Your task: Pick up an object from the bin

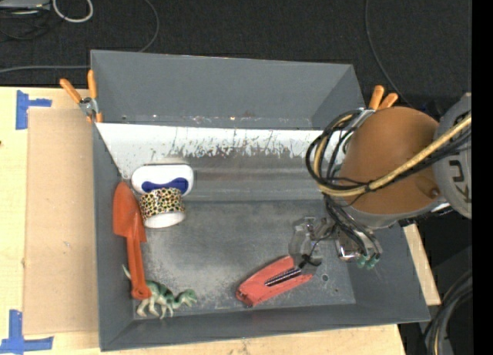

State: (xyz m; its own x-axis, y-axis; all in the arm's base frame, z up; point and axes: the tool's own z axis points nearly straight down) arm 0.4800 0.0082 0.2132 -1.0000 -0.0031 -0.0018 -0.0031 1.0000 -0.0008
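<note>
The orange cover [385,157] hides the right-hand wall of the bin [231,92]. The red case [266,284] has its upper end tucked under the gripper [308,257]. The little green toy [162,299] is a dinosaur.

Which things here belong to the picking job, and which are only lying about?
Job: claw; red zip case, its right end under the claw; bin.
Lying about, at the left: orange spade; leopard cup; white-blue thing behind it; green dinosaur.

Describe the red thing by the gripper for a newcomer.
Look in the grey bin, along its near wall, right of middle. There lies a flat red pouch, its right end by the gripper. It alone has a black stripe.
</note>
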